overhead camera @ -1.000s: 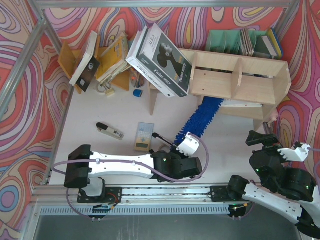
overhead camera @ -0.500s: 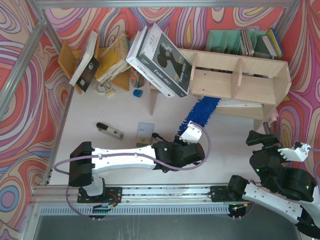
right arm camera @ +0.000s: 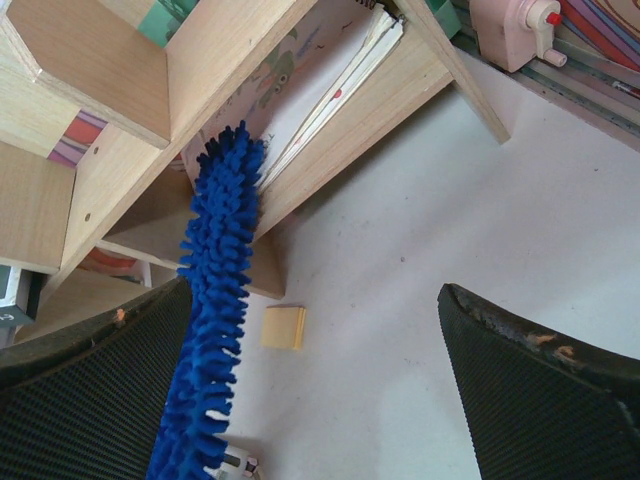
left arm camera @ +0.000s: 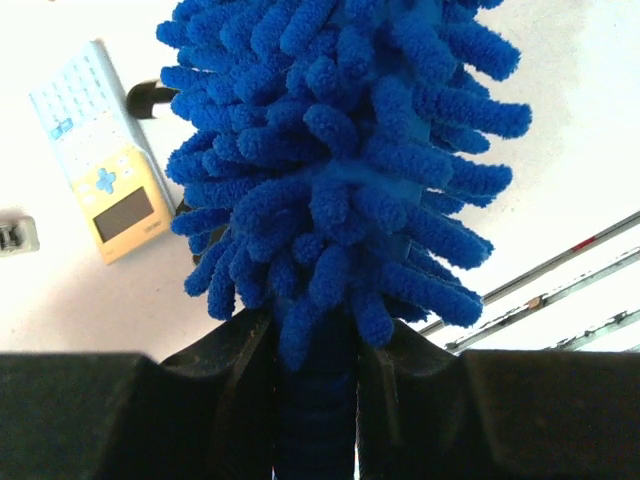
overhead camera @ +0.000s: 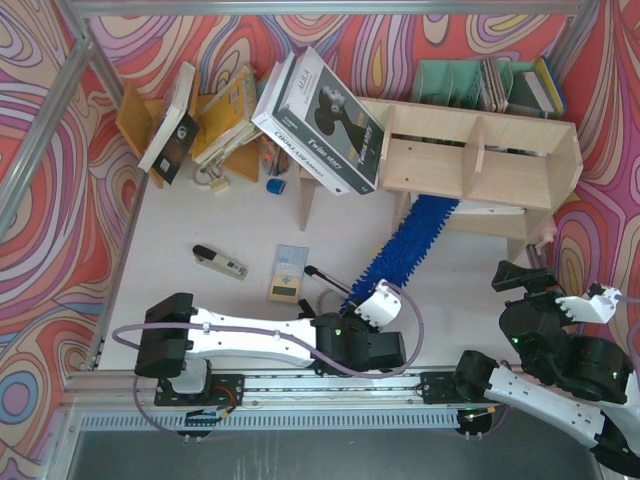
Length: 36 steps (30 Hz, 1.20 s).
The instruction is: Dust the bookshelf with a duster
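The pale plywood bookshelf (overhead camera: pixel 470 165) stands at the back right. It also shows in the right wrist view (right arm camera: pixel 240 60). My left gripper (overhead camera: pixel 358 298) is shut on the slim handle of the blue duster (overhead camera: pixel 405 250). The fluffy head slants up and right, and its tip lies in the shelf's lower compartment beside flat papers. In the left wrist view the duster (left arm camera: pixel 340 160) fills the frame above the closed left gripper (left arm camera: pixel 315 345). My right gripper (overhead camera: pixel 522 277) is open and empty at the near right. In its wrist view the duster (right arm camera: pixel 215 300) passes the left finger of the right gripper (right arm camera: pixel 310 300).
A calculator (overhead camera: pixel 288 272) and a stapler-like tool (overhead camera: pixel 220 262) lie left of the duster. A black-and-white book (overhead camera: pixel 320 120) leans on the shelf's left end. An orange-brown book rack (overhead camera: pixel 215 120), a green file holder (overhead camera: pixel 465 82), a pink object (right arm camera: pixel 515 30) and a yellow pad (right arm camera: pixel 283 327) are nearby.
My left gripper pushed the duster toward the shelf half a second ago, then drew back toward the near edge. The duster's tip now sits a little further right. The right arm has not moved.
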Motion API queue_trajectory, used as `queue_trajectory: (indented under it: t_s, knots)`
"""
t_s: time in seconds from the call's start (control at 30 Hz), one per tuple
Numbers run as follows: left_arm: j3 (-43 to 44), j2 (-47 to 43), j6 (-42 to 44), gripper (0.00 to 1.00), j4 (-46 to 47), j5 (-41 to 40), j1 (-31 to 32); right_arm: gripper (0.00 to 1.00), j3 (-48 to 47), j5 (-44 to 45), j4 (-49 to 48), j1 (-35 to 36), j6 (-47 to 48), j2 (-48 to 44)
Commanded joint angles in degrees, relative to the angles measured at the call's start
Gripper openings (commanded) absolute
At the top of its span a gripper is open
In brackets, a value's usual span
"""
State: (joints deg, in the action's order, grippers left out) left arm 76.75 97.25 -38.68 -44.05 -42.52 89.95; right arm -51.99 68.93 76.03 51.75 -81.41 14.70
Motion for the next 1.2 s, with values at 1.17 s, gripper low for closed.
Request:
queue_trajectory:
  t_s: [1.17]
  knots:
    - [3.3,1.6,17.1,0.0,12.3,3.2,-0.6,0.99,0.8,1.1,-0.3,0.3,0.1,-1.0]
